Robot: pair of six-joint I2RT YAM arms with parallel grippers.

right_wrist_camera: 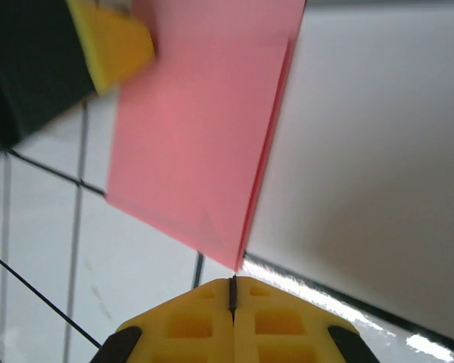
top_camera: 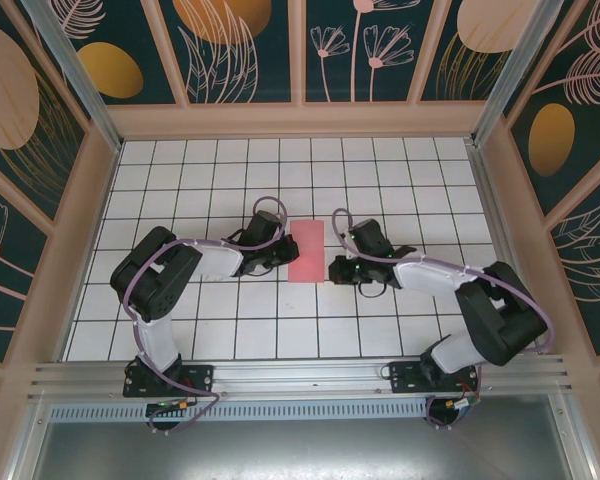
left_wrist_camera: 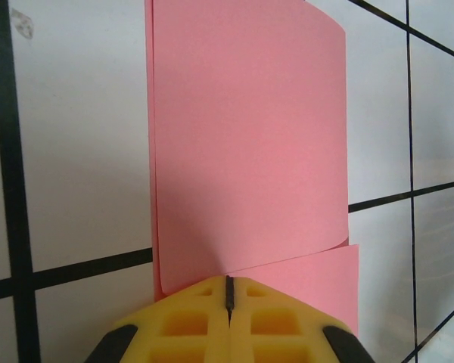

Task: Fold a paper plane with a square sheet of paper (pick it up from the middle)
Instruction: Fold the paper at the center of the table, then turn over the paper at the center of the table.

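Note:
The square sheet of paper [top_camera: 307, 251] is pink-red and lies on the white grid table between the two grippers. It is folded in half into a narrow rectangle, not a paper plane. Its top layer [left_wrist_camera: 246, 144] bows up slightly, and the lower layer [left_wrist_camera: 318, 272] peeks out beside it. My left gripper [top_camera: 283, 250] is shut, with its yellow tips [left_wrist_camera: 228, 291] resting over the sheet's left edge and nothing visible in the slit. My right gripper [top_camera: 332, 268] is also shut. Its tips [right_wrist_camera: 232, 286] stop just short of the folded sheet's corner [right_wrist_camera: 204, 128]. The left gripper's yellow finger [right_wrist_camera: 113, 45] touches the sheet's left side.
The tiled table [top_camera: 380, 170] is walled in by a wooden frame with patterned panels [top_camera: 300, 120]. An aluminium rail [top_camera: 300, 375] runs along the near edge, where both arm bases are bolted.

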